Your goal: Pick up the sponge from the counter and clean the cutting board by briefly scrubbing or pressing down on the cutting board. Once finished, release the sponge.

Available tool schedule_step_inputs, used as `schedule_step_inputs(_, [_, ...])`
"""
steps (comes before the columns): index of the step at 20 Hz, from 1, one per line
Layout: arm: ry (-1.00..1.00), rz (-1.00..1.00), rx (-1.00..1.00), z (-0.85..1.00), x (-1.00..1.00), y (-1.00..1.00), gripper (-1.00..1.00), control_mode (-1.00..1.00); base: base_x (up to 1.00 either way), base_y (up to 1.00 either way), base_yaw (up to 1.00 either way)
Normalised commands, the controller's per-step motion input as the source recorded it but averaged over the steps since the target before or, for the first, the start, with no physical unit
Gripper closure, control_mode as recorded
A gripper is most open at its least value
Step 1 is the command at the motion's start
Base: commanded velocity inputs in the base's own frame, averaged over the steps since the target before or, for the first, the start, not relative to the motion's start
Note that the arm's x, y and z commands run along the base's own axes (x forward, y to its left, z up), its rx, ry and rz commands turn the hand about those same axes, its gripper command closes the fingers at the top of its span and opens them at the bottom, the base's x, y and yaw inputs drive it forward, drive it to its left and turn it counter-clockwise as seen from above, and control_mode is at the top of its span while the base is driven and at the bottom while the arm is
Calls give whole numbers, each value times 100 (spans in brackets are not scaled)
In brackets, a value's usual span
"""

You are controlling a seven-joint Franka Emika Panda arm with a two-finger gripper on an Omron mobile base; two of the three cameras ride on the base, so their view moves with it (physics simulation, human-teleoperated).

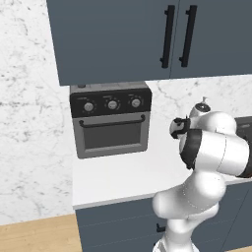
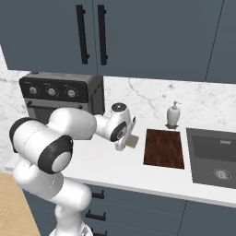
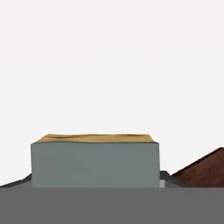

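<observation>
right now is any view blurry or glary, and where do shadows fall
Left base view: even, no glare, mildly soft. Right base view: faint shadow on the counter under the gripper beside the cutting board. Hand view: sponge looms close with soft edges.

Gripper low over sponge, possibly gripping, beside cutting board.

From my left base view I look forward and down from behind the arm at the toaster oven, fairly near, with the counter below it. My right base view faces the same toaster oven from the other side and reaches further right of it, to the cutting board and sink. My hand view sits very close over the sponge, right of the oven, the board's corner beside it.
</observation>
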Motion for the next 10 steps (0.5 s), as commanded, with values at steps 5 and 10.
schedule_step_inputs(5, [-4,14,0,0,0,74,100,-100,0,0,0])
schedule_step_inputs(10, [-1,20,0,1,6,43,-100,-100,0,0,0])
